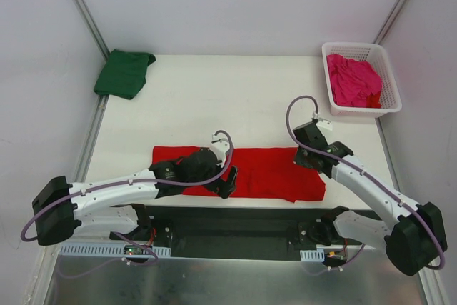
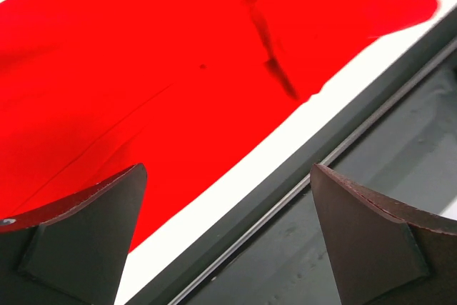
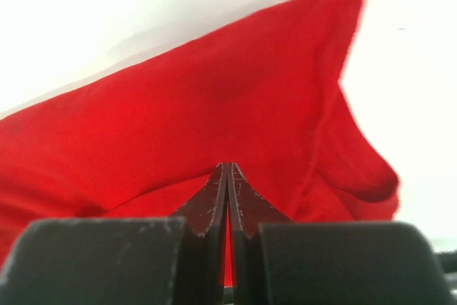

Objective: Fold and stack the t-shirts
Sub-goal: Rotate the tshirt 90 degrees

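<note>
step: folding red shirt [image 1: 268, 169] | left claw [image 2: 228, 169] wide open, empty | right claw [image 3: 228, 169] shut, empty | next: left grips lower edge

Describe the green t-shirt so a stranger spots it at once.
On the white table, look to the far left corner. The dark green t-shirt lies folded there, alone; the red t-shirt is spread along the near edge and the pink t-shirt sits in the white basket.
</note>
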Robot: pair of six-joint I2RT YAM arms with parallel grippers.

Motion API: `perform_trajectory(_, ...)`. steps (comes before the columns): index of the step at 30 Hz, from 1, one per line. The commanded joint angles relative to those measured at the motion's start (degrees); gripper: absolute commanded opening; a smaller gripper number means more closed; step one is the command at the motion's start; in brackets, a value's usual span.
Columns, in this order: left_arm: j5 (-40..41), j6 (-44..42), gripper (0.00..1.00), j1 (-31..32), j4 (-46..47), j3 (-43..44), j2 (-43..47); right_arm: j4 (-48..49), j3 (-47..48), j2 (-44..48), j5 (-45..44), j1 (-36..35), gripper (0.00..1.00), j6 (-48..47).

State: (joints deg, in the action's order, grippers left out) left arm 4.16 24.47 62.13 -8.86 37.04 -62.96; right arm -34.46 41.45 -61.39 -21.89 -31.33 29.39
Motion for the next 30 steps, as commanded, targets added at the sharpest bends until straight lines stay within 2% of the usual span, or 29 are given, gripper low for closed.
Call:
perform_trajectory(1,4.97,1.54,0.99,-0.87,-4.31,-1.09,2.57,6.58,0.03,-0.92,6.23,-1.54,0.02,-3.9)
perform_trajectory(7,4.89,4.62,0.99,-3.59,-4.93,-5.74,7.32,11.34,0.38,-6.01,8.88,-5.58,0.02,-6.18)
perform_trajectory(13,5.86,2.34,0.99,-9.39,-5.64,-5.4,9.17,12.31,1.09,-10.58,9.32,-7.51,0.02,-5.66)
perform_trajectory(19,4.2,-2.4,0.99,-15.28,-2.3,-3.91,4.52,14.24,1.0,-13.93,10.99,-8.83,0.02,-4.95)
perform_trajectory(30,-1.44,-3.46,0.99,-18.01,4.47,-3.81,-6.56,15.3,2.4,-20.96,12.83,-9.27,0.02,-4.16)
